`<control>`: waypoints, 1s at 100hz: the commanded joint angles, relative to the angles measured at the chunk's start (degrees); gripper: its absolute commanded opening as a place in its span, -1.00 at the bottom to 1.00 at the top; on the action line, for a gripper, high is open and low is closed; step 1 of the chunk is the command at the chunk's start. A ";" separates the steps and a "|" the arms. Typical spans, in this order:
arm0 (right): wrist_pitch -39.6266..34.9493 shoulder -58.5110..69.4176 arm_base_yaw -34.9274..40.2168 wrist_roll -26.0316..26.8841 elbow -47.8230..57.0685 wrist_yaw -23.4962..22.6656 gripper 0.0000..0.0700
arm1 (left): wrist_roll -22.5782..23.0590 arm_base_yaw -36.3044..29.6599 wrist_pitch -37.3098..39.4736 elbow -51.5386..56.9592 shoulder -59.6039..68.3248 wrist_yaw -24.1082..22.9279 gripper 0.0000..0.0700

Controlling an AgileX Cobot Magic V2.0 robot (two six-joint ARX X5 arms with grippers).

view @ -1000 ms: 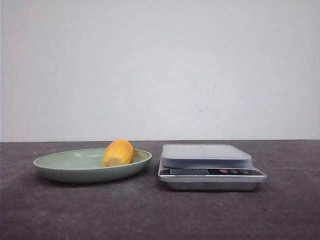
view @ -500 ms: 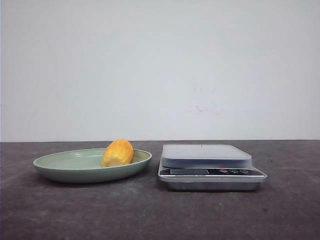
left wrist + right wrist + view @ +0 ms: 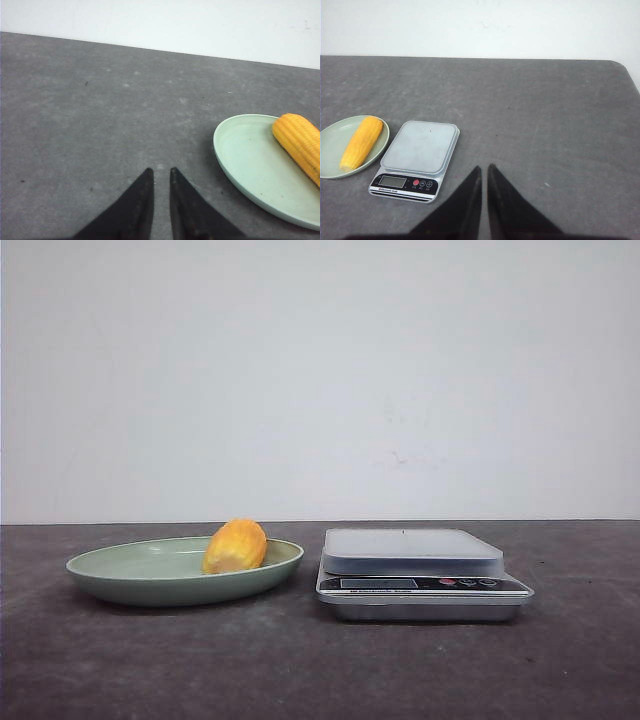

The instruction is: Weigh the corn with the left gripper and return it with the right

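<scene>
The corn (image 3: 235,546), a yellow-orange cob, lies in the right part of the pale green plate (image 3: 120,575) on the left of the table. It also shows in the left wrist view (image 3: 300,140) and in the right wrist view (image 3: 361,142). My left gripper (image 3: 161,171) is shut and empty over bare table, well short of the plate (image 3: 250,165). My right gripper (image 3: 484,167) is shut and empty, high over the table, off to the side of the scale (image 3: 417,152). Neither gripper shows in the front view.
A silver kitchen scale (image 3: 420,575) with a bare weighing platform stands just right of the plate. The table is dark grey, with a white wall behind it. The table's rounded far corner (image 3: 622,64) shows in the right wrist view.
</scene>
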 commanded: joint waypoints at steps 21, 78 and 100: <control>27.34 -7.96 -13.38 -6.71 -16.63 -0.33 -0.97 | 0.98 0.07 -0.28 -1.01 -0.07 0.09 -0.97; 54.80 -19.28 -20.35 -6.62 -61.88 -6.16 -0.97 | 0.98 0.07 -0.28 -1.01 -0.07 0.09 -0.97; 54.34 -19.32 -19.28 -6.29 -65.29 -6.21 -0.97 | 0.98 0.07 -0.28 -1.01 -0.07 0.11 -0.97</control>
